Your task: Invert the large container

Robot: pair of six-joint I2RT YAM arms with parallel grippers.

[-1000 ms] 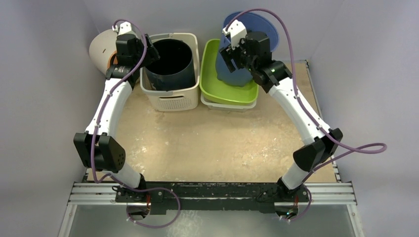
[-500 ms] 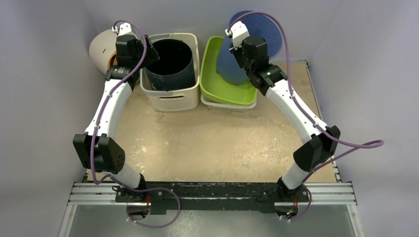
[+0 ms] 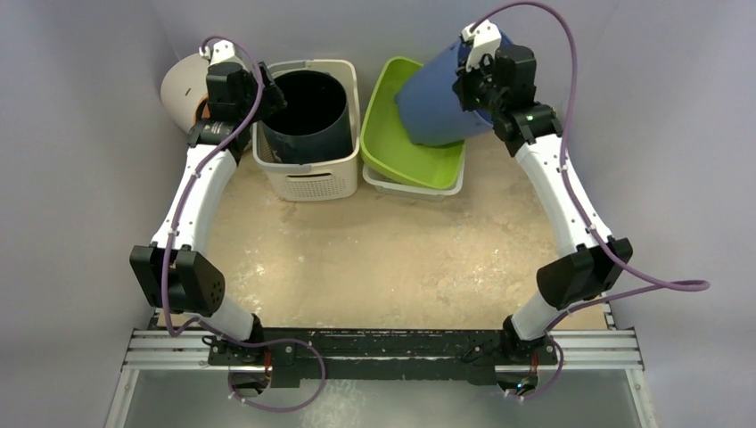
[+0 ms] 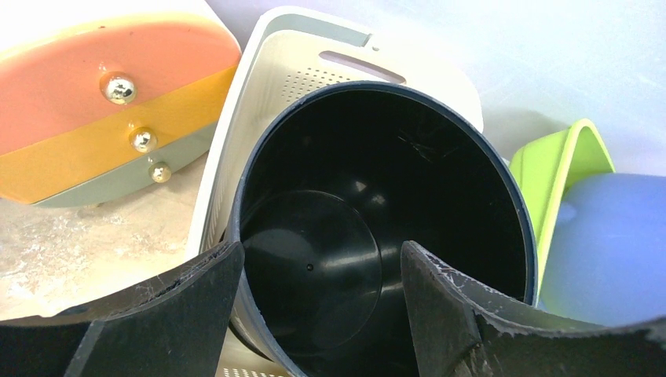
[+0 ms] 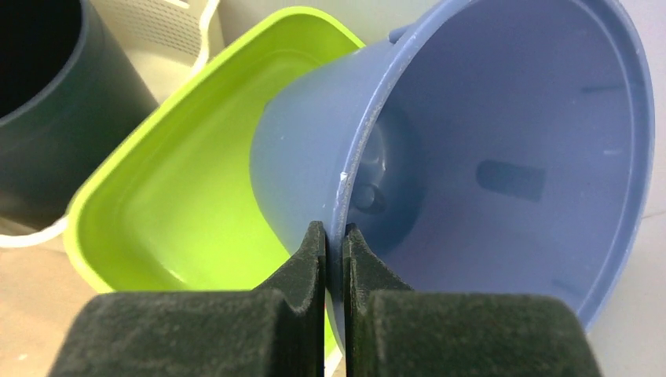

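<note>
Two white robot arms (image 3: 192, 192) (image 3: 557, 183), one blue bucket (image 3: 437, 102), one lime-green tub (image 3: 392, 147), one white perforated basket (image 3: 308, 183), one black cylindrical bin (image 3: 312, 134) — one striped round box (image 4: 102, 133), bearing three gold studs (image 4: 119, 89).

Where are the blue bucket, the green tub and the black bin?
blue bucket (image 3: 435, 107): top view, outer side wall.
green tub (image 3: 392, 147): top view, inside surface.
black bin (image 4: 314, 259): left wrist view, inside bottom.

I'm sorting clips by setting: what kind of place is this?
Likely a robotics lab test cell: plain walls enclose a worn table, and two arms bolt to a metal rail.
</note>
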